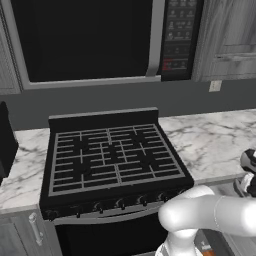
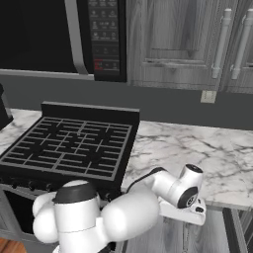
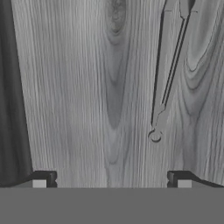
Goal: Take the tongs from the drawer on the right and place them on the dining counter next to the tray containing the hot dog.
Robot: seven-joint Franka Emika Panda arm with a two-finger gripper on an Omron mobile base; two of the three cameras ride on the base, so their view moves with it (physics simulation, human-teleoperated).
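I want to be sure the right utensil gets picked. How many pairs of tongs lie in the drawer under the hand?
1. The tongs lie flat on the drawer floor, toward the hand view's upper right, looped end nearest the camera. More may lie outside the view.

Stove: black range [image 1: 112,160] with grey grates, knobs along its front edge.
Worktop: white marble with grey veins [image 1: 215,140], flanking the stove on both sides.
Above: a black microwave [image 1: 90,37] with a steel handle and keypad.
Wall: dark grey [image 2: 163,106], with a pale outlet [image 2: 208,96].
Cabinets: grey wood-grain doors [image 2: 173,39] with bar handles.
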